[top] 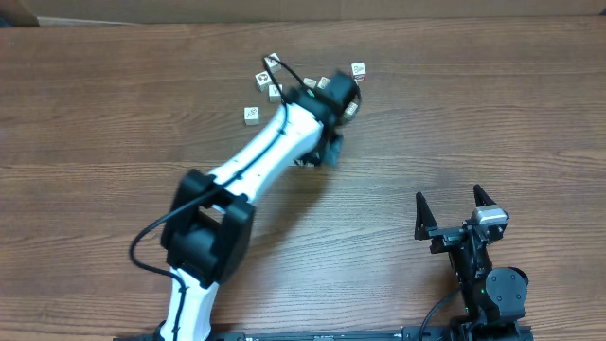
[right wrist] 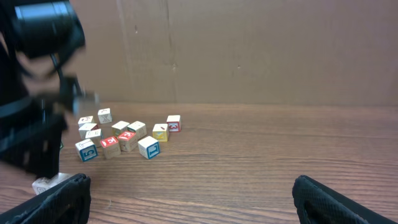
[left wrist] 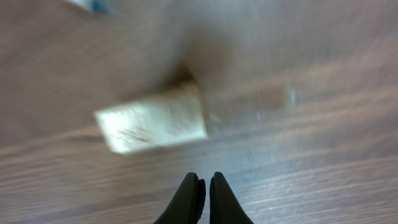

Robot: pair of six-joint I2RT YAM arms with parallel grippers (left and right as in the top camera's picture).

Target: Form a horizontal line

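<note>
My left gripper (top: 324,154) is shut with nothing between its fingers (left wrist: 214,190), tips low over the wood. Just ahead of them lie two pale cream cubes (left wrist: 152,122), blurred in the left wrist view; they also show under the left arm (right wrist: 46,183). The other picture cubes lie loosely grouped behind the arm (top: 252,115), seen as a cluster with red, blue and yellow faces (right wrist: 127,138). The two cream cubes touch in a short horizontal line. My right gripper (top: 455,214) rests open near the front right, far from the cubes, its fingers (right wrist: 317,199) wide apart over bare wood.
The left arm (top: 270,152) stretches diagonally from the front left across the wooden table (top: 492,123) and hides part of the cube group. A single cube (top: 358,69) sits at the back, right of the arm. A cardboard wall (right wrist: 249,50) stands behind the table.
</note>
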